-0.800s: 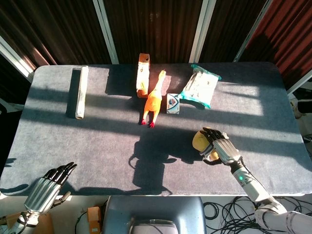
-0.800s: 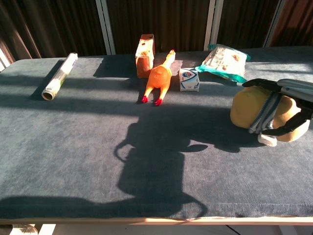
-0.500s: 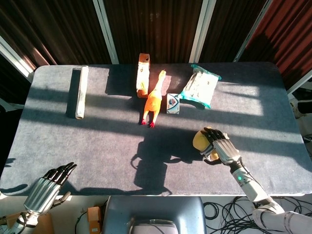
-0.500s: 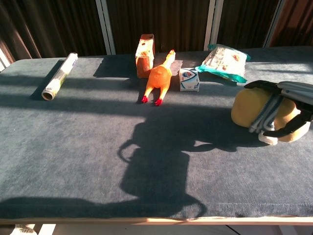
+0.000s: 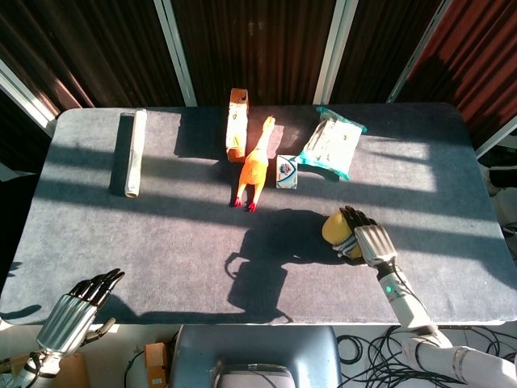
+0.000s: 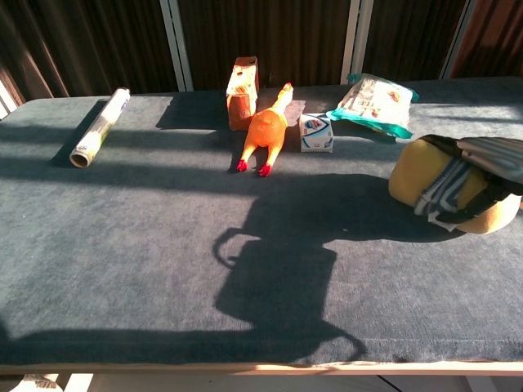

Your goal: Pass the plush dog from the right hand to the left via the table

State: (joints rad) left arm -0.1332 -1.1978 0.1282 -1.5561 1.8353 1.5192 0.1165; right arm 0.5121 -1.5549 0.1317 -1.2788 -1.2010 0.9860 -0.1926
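We're early: right hand (image 5: 367,243) has its fingers wrapped around the plush dog (image 6: 417,181), right side of the table (image 5: 161,234), lift-off unclear. Left hand (image 5: 77,307) idle, holding nothing, near-left edge. Set-down centre and left pickup remain.

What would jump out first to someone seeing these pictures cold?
Probably the right hand gripping the yellow plush dog near the table's right side. Next, the bright orange rubber chicken lying at the sunlit middle back, between a carton and a small box.
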